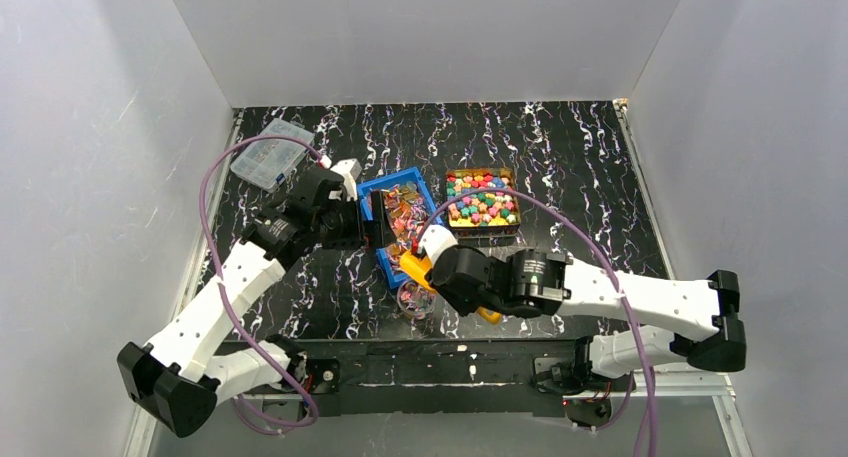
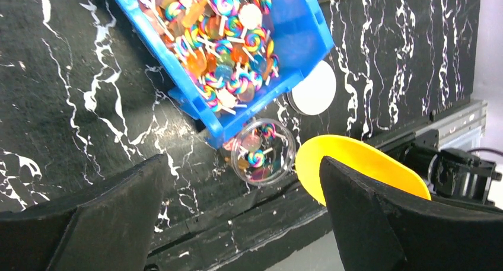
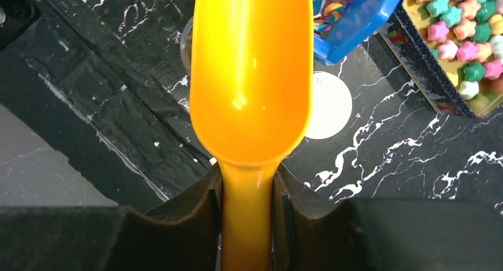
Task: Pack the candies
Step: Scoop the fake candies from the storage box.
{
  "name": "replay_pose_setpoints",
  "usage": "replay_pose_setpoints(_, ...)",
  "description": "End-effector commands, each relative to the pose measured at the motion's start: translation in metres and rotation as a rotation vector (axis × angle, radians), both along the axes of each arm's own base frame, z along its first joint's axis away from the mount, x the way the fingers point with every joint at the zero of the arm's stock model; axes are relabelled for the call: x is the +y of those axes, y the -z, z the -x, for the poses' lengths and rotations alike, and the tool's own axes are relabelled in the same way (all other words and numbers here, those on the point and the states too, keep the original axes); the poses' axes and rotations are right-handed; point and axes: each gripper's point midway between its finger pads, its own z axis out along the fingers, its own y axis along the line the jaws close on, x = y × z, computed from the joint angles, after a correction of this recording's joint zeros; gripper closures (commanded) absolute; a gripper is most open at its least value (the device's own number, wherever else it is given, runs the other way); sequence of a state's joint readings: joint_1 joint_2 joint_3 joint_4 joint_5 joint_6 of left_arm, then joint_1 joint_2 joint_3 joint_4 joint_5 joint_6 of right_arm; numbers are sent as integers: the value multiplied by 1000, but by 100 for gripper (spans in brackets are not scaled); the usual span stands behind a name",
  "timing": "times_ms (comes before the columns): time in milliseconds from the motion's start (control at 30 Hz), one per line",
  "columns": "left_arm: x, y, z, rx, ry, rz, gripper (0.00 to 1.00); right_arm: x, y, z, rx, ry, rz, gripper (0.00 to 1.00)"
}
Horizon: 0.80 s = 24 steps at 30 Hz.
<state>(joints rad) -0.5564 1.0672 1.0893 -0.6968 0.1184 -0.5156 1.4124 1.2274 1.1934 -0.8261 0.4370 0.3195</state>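
The candies lie in two containers: swirl lollipops and wrapped pieces (image 2: 225,40) fill a blue bin (image 1: 425,192), and pastel star-shaped pieces (image 3: 468,22) fill a tin (image 1: 482,199). A clear round jar (image 2: 263,151) stands at the bin's near corner with a few candies inside. My right gripper (image 3: 246,176) is shut on the handle of an orange scoop (image 3: 252,75), whose empty bowl hovers over the jar, hiding most of it in the right wrist view. My left gripper (image 2: 243,164) is open with nothing between its fingers, hovering at the bin's left side (image 1: 372,220).
A white round lid (image 2: 312,96) lies flat on the black marbled table beside the jar. A clear compartment box (image 1: 270,152) sits at the back left. The table's near edge and black mounting rail (image 1: 420,362) run just below the jar.
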Motion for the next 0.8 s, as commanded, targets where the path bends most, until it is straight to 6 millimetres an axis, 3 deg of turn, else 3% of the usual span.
replay_pose_setpoints(0, 5, 4, -20, -26, -33, 11, 2, -5, -10, -9, 62, 66, 14, 99)
replay_pose_setpoints(333, 12, 28, -55, 80, -98, 74, 15, -4, 0, -20, 146, 125, 46, 99)
replay_pose_setpoints(767, 6, 65, -85, 225, -169, 116, 43, -4, 8, -24, 185, 155, 17, 99)
